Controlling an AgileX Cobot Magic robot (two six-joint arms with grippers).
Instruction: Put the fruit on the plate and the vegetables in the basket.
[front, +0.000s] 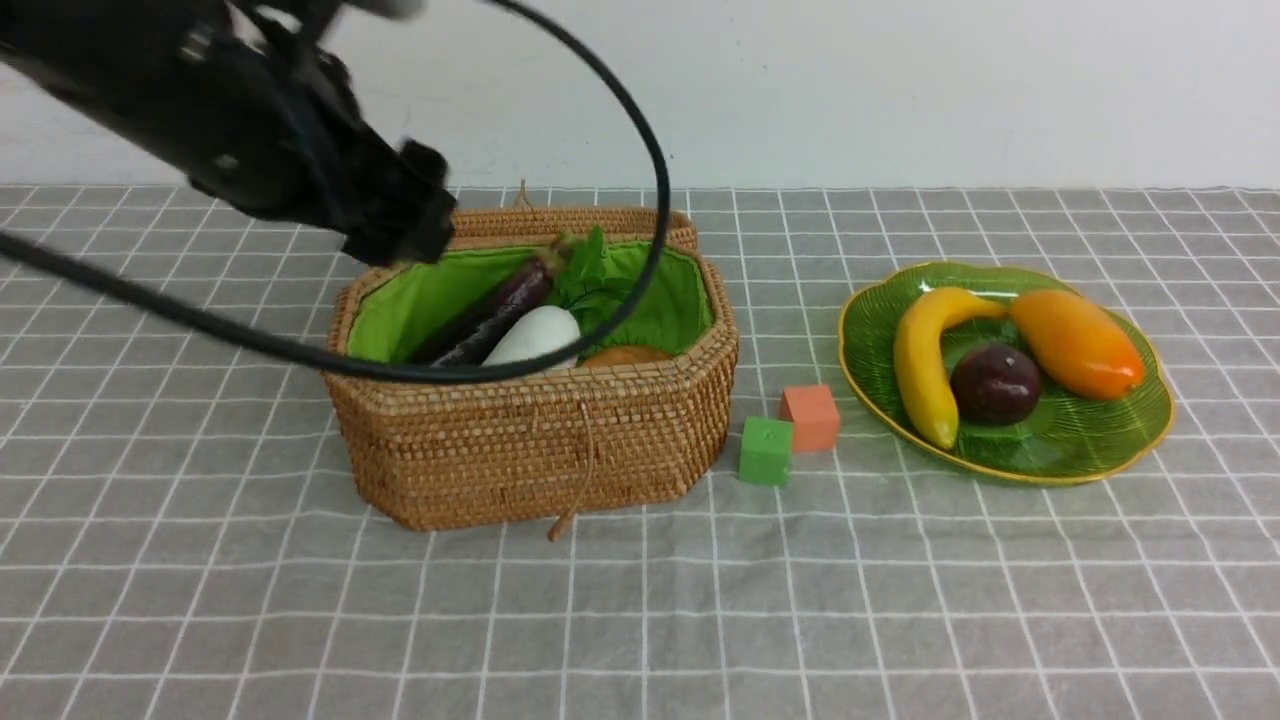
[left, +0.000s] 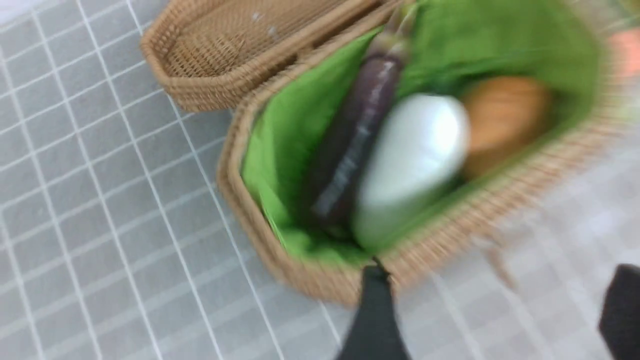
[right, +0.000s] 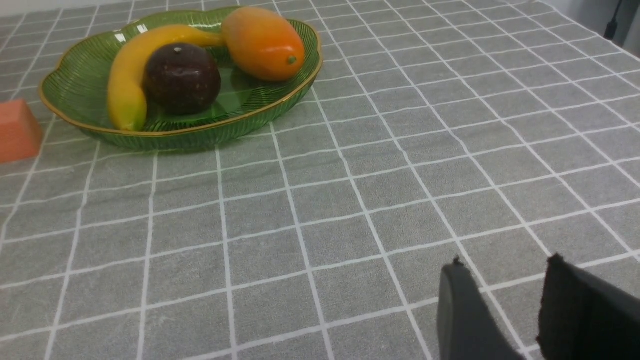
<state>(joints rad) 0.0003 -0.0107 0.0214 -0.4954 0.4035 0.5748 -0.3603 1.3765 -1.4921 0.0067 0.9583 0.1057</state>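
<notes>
Your left fingers (left: 375, 310) spread wide, empty, above the basket (front: 530, 440) holding eggplant (front: 490, 310), radish (front: 535, 335), potato (front: 625, 354). Right fingers (right: 470, 310) slightly parted, empty. Plate (front: 1120, 435): banana (front: 920, 365), mango (front: 1075, 342), dark round fruit (front: 995, 384).

Table covered with grey cloth (front: 900, 600), white grid lines. Woven basket (front: 530, 440) sits left of frame centre, its lid (left: 240, 50) lying open on the cloth behind it. Green cube (front: 766, 451) and orange cube (front: 811, 416) touching, just right of basket. Green plate (front: 1060, 450) at right, apart from cubes.
</notes>
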